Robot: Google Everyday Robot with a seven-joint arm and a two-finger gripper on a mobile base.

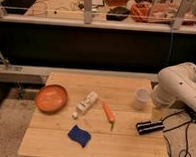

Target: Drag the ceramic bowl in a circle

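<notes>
The ceramic bowl (51,98), round and glossy orange, sits by the left edge of the wooden desk (122,144), with nothing touching it. Toward the middle lies a white bottle (85,105), its label unreadable, then a tapered carrot (108,113). A blue sponge (79,135) lies nearer the front edge. A white cup (142,98) stands toward the back right corner. The black tool (150,127) is low at the right edge, well apart from the bowl; I cannot tell whether it is spread or pressed together.

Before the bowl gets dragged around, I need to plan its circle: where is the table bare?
Bare wood: the front-left corner between ceramic bowl and sponge, the far strip between bowl and cup, the front-right edge below the gripper. Crowded: bottle and carrot mid-table.
</notes>
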